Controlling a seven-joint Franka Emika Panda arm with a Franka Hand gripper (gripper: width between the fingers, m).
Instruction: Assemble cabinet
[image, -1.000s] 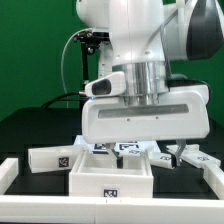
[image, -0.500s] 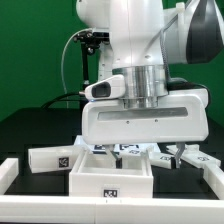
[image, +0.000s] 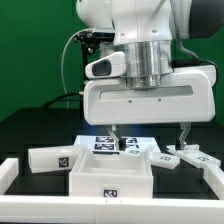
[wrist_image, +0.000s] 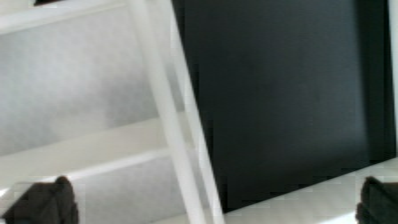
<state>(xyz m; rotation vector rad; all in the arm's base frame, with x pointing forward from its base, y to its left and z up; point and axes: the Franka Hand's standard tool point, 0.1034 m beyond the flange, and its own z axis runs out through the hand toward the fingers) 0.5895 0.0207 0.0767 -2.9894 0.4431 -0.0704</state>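
White panels form the cabinet box (image: 110, 176), which stands open-topped at the front of the black table (image: 30, 135), just inside the white rail (image: 10, 172). Half a second ago the gripper (image: 149, 140) hung low, with its fingers down on either side of the box's right wall. Now it has risen clear of the box and uncovered the marker board (image: 112, 144) behind it. The jaws stand wide apart with nothing between them. In the wrist view the dark fingertips (wrist_image: 45, 205) frame a box wall, bare table and part of another white piece.

The box itself has not shifted. The lift looks like a retreat after work at the box rather than a carry, so that step is probably over and the arm is free for another part. A loose panel (image: 55, 158) lies on the exterior view's left, and more pieces (image: 190, 158) lie on its right, all near the box.
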